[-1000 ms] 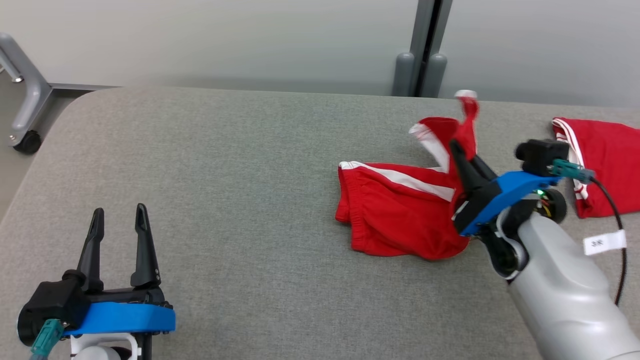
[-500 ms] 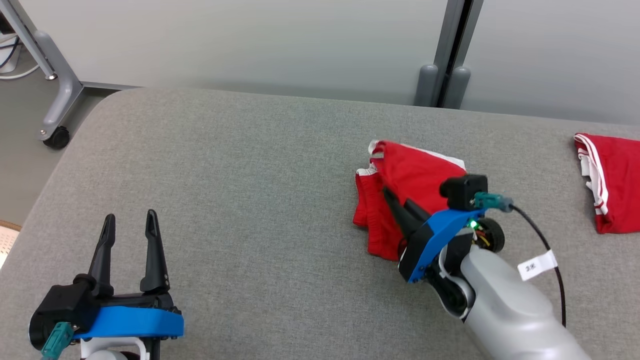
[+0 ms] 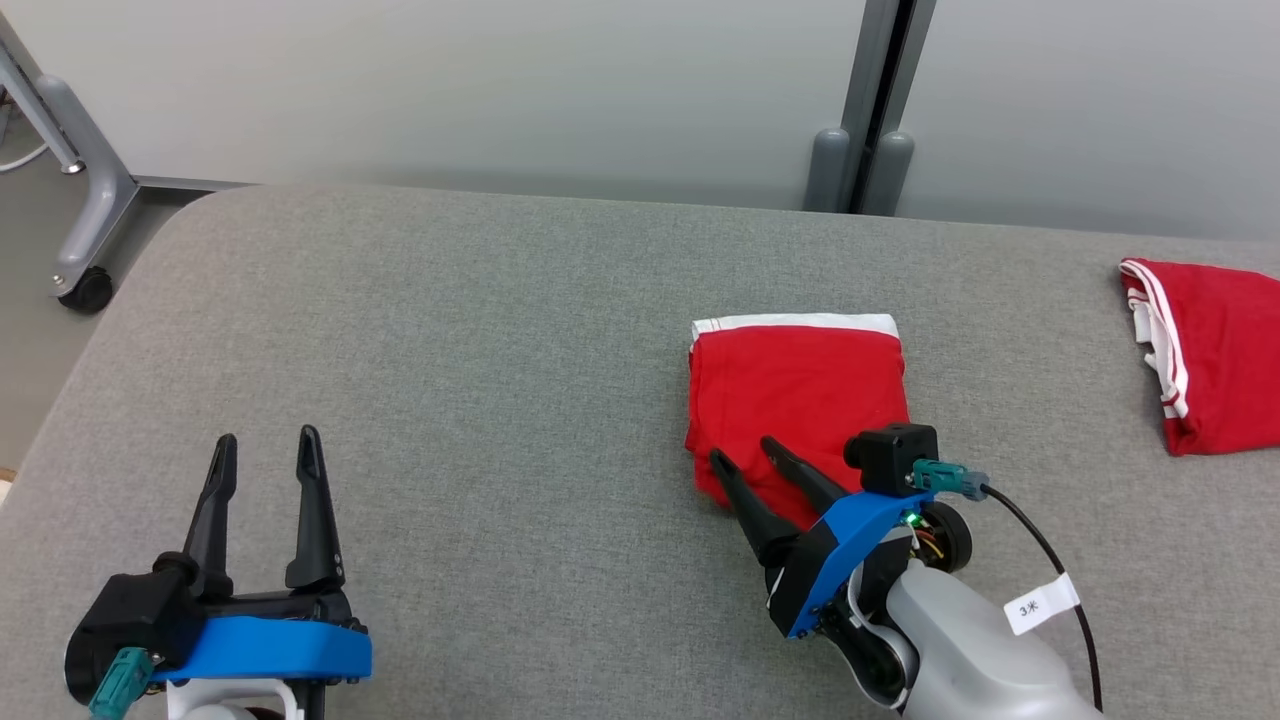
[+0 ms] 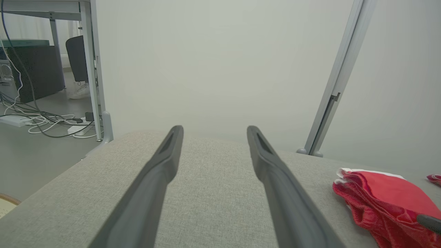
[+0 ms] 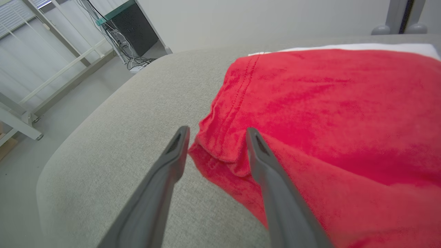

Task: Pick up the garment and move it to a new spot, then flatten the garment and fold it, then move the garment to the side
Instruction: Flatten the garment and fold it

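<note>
Your right claw [image 3: 742, 450] is standing open and empty, the folded red shorts' [image 3: 800, 400] corner lying between its fingers; pulling back low, you are risking snagging and unfolding it.

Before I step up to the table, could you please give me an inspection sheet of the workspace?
Surface: grey padded table, carrying two garments.
Job's things: red garment, folded into a rectangle and lying flat, white band along its far edge.
Clutter: second red garment at the table's right edge, apart from the first.
Claws: left claw open, above the table's near-left part; right claw open, the garment's near-left corner between its fingers, not pinched.
Cables: black lead with a white tag at the right wrist; floor cables beyond the table.
Surroundings: pale wall, grey post, wheeled frame leg.
</note>
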`<state>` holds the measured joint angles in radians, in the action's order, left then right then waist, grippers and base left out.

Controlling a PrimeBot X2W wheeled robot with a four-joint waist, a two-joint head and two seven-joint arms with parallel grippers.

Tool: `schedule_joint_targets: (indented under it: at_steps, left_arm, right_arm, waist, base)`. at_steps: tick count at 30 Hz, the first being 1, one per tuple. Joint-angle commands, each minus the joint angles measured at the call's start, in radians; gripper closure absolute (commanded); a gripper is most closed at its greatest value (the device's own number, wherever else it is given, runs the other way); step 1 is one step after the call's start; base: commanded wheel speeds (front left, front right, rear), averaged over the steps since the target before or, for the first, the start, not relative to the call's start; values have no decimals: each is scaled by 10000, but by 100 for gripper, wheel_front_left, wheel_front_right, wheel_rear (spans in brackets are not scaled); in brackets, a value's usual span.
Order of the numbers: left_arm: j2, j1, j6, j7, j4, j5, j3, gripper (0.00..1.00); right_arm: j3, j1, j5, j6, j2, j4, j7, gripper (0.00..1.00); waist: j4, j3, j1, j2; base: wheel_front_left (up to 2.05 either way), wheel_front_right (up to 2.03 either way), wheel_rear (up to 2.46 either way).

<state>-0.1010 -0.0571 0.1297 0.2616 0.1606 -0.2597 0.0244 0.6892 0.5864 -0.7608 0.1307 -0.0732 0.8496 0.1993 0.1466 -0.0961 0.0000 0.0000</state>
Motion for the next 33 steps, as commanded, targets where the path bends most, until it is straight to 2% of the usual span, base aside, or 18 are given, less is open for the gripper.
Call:
schedule_joint_targets:
  at_steps: [1,5,8,12,14,18,25,33]
  left_arm:
    - [-50,11,20,44,13,68,19,0]
    - [-62,62,20,44,5,89,14,0]
    - [-72,121,20,44,13,129,56,0]
    - [-118,232,20,44,5,164,104,0]
    - [-111,262,20,44,13,176,106,0]
    - [-187,343,20,43,61,335,188,0]
    - [-216,506,-72,43,190,692,345,0]
    - [-352,674,-245,43,453,916,343,0]
  right_arm:
    - [78,-106,-119,1,58,-60,198,0]
    - [78,-84,6,1,-74,-133,503,0]
    - [-313,-87,190,1,-252,-347,626,0]
    - [-1344,-396,956,1,-663,-937,658,0]
    - [-1669,-514,1159,1,-717,-1146,657,0]
    - [-2964,-1093,2135,1,-856,-1982,663,0]
    - [-4598,-2264,3529,1,-667,-3288,664,0]
    - [-5702,-3521,4706,1,-394,-4424,640,0]
  waist:
    - [-66,33,0,0]
    - [-237,125,0,0]
    - [-434,217,0,0]
    - [-773,371,0,0]
    - [-854,407,0,0]
    - [-1240,562,0,0]
    - [-1817,731,0,0]
    - [-2052,909,0,0]
  base:
    - [0,0,0]
    - [0,0,0]
    - [0,0,0]
    - [0,0,0]
    - [0,0,0]
    - [0,0,0]
    - [0,0,0]
    - [0,0,0]
